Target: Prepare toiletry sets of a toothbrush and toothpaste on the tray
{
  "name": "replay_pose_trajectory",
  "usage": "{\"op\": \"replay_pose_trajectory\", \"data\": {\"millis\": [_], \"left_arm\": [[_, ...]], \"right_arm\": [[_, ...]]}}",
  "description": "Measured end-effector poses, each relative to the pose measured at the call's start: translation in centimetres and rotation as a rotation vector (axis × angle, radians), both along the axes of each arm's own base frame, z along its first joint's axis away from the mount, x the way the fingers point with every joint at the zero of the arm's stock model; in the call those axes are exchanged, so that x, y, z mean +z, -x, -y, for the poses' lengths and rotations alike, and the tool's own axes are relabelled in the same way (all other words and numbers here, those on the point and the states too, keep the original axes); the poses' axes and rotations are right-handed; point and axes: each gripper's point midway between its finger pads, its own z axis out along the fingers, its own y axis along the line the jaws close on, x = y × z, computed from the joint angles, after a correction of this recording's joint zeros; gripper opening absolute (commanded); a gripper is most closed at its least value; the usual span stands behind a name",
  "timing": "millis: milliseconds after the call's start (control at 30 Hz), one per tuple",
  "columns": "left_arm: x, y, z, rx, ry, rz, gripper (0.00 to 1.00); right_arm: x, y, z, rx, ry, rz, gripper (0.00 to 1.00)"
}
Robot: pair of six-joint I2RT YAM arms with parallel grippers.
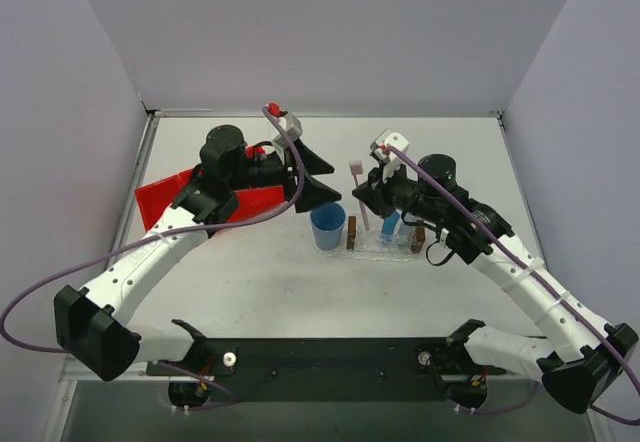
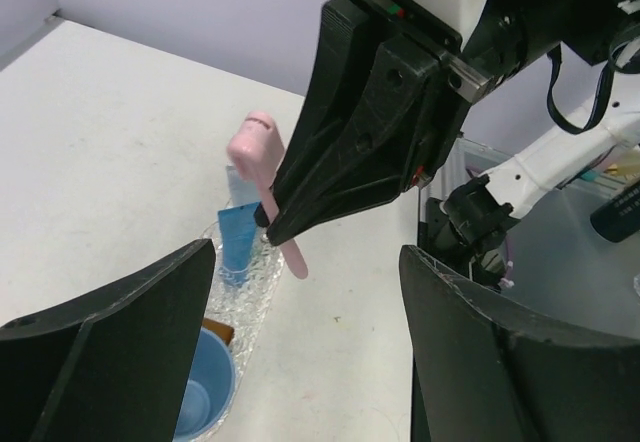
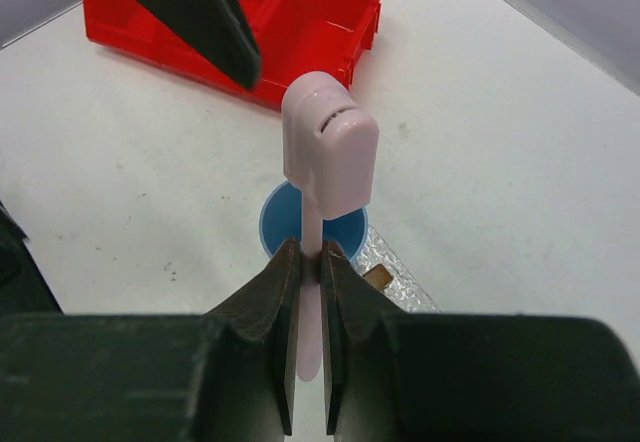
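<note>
Well, here is what your two arms showed.

1. Your right gripper (image 3: 308,254) was squeezed shut on the toothbrush (image 3: 328,152). Its two fingers pinched the thin stick under the pink head. A short bit of stick poked out below them.
2. The toothbrush stood head up and leaned a little. In the top view its low end came down near the middle of the tray (image 1: 375,251), close to a brown block (image 1: 351,234). It did not touch the tray.
3. Your left gripper (image 1: 318,177) was spread wide with nothing in it. It hung just to the left of the toothbrush and did not touch it.
4. The blue toothpaste (image 2: 235,242) stood leaning in the tray, just beside the toothbrush and below your right gripper.
5. The blue cup (image 1: 327,227) sat in the tray, at its left end and near your left gripper.
6. The red bin (image 1: 165,197) lay by the left arm, well apart from the tray.
</note>
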Motion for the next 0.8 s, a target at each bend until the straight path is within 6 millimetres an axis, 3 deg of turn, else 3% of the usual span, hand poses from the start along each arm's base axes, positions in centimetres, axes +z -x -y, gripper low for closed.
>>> {"op": "replay_pose_trajectory", "data": {"millis": [233,367,500,800], "left_arm": [[1.3,-2.8,-5.3,0.167,-0.004,0.047,0.84],[1.8,-4.3,-8.3,0.270,-0.001,0.061,0.84],[1.5,-4.7,-9.4,0.308,-0.006,0.057,0.84],[-1.3,-6.5,-11.5,0.391,-0.036,0.000,0.84]], "right_arm": [[-2.7,-1.8,1.5,-0.072,-0.038,0.055,0.00],[-5.2,-2.5,1.9,-0.104,-0.040,0.067,0.00],[-6.2,-3.1,2.1,-0.130,-0.053,0.099,0.00],[-8.6,-3.9,2.8,-0.187,-0.076,0.153,0.00]]}}
